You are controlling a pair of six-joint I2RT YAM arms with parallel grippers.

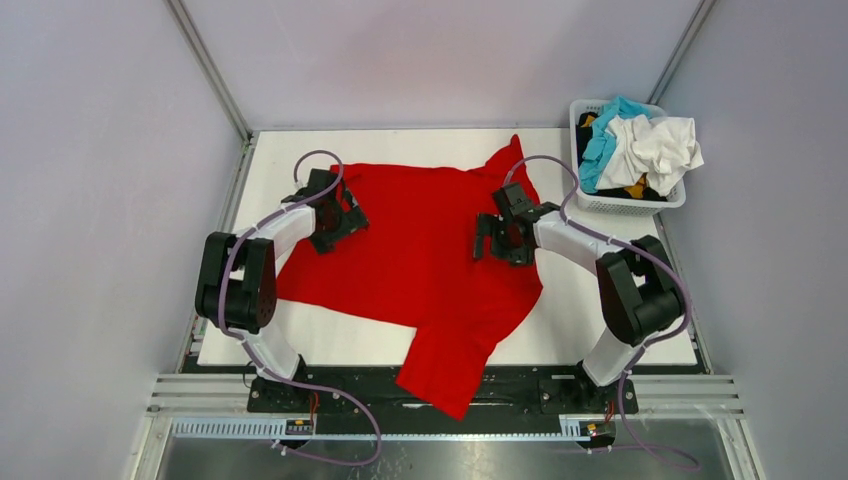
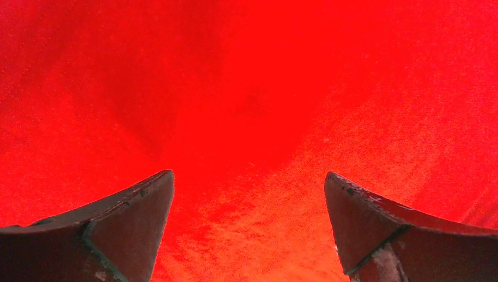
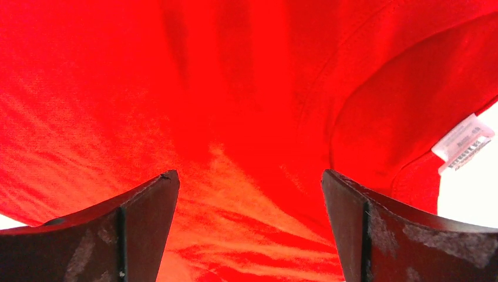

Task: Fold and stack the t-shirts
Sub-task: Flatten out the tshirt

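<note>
A red t-shirt (image 1: 425, 255) lies spread on the white table (image 1: 570, 335), one sleeve hanging over the near edge. My left gripper (image 1: 340, 215) is open, low over the shirt's left part; red cloth (image 2: 246, 117) fills its view between the fingers (image 2: 138, 217). My right gripper (image 1: 500, 235) is open over the shirt's right part near the collar. Its view shows the red cloth (image 3: 235, 106), the collar seam and a white label (image 3: 464, 144).
A white basket (image 1: 622, 205) at the back right holds crumpled shirts, white (image 1: 655, 145) and light blue (image 1: 605, 140) among them. Metal frame posts and grey walls stand round the table. A black rail (image 1: 520, 385) runs along the near edge.
</note>
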